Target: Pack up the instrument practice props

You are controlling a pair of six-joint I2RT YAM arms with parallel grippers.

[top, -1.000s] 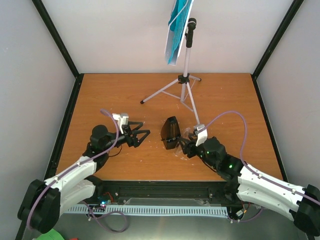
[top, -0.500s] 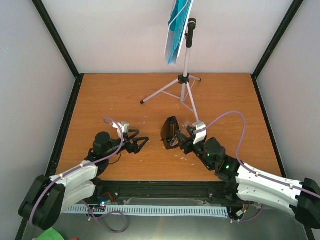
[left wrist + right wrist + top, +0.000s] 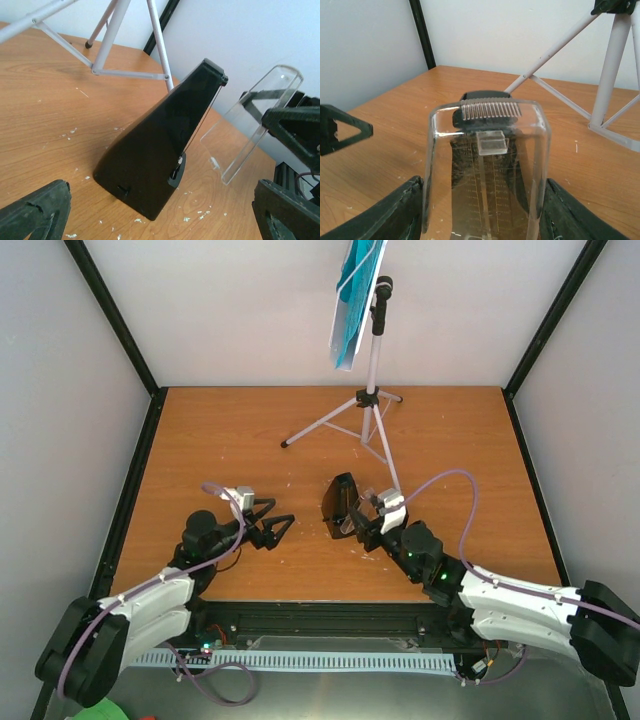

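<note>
The small black pyramid metronome (image 3: 340, 506) stands on the table, its open front facing my right arm. It also shows in the left wrist view (image 3: 160, 150) and behind the cover in the right wrist view (image 3: 485, 97). My right gripper (image 3: 366, 526) is shut on a clear plastic cover (image 3: 487, 175) and holds it upright just in front of the metronome. My left gripper (image 3: 272, 528) is open and empty, a short way left of the metronome. The grey tripod music stand (image 3: 371, 405) stands at the back with cyan sheet-music pages (image 3: 352, 300) on its tray.
The stand's legs (image 3: 125, 35) spread over the table just behind the metronome and close to my right arm (image 3: 615, 70). Small white flecks lie on the wooden table (image 3: 220, 440). Black frame posts and white walls close in the sides and back.
My right gripper has moved left and forward with the clear cover, closer to the metronome's front. My left gripper has drawn back slightly toward the near edge, still open.
</note>
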